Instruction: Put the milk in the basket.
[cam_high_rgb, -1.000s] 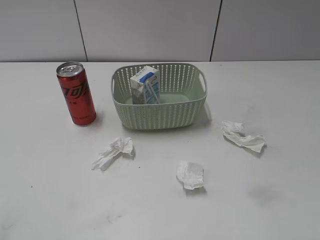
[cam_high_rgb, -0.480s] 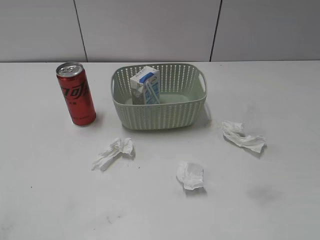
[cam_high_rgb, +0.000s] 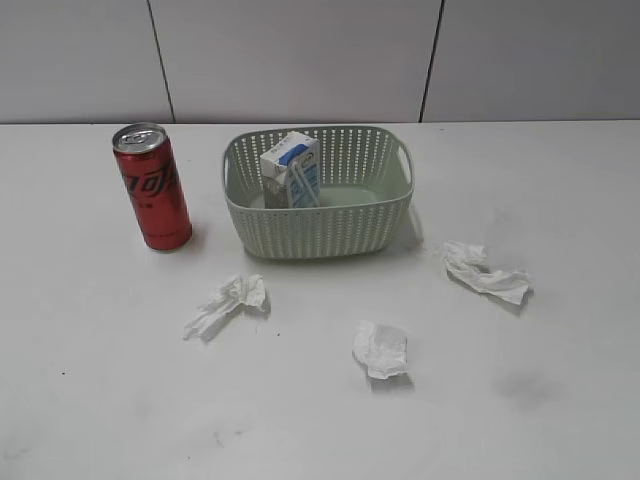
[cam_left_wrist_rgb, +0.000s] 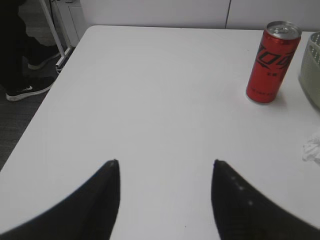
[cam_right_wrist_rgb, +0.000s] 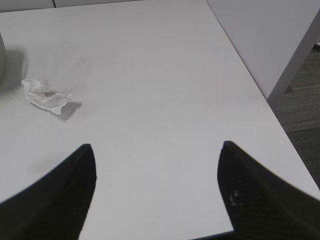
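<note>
One milk (cam_high_rgb: 291, 168) stands upright in one basket (cam_high_rgb: 320, 226) near the far edge; three tissues (cam_high_rgb: 380, 349); both grippers (cam_left_wrist_rgb: 165, 165) (cam_right_wrist_rgb: 156, 146) gape, holding nothing.

I read this as a plain lab or office test room. My exterior camera shows a bare white tabletop (cam_high_rgb: 560, 400) against pale grey wall panels (cam_high_rgb: 300, 60) split by 2 dark vertical seams. My left wrist camera catches dark flooring (cam_left_wrist_rgb: 20, 125) past the table edge, a slanted metal stand leg (cam_left_wrist_rgb: 52, 25) and a person's black sneaker (cam_left_wrist_rgb: 27, 89) (someone standing by). The right wrist camera shows grey carpet-like floor (cam_right_wrist_rgb: 305, 105) and a pale partition (cam_right_wrist_rgb: 270, 35).
</note>
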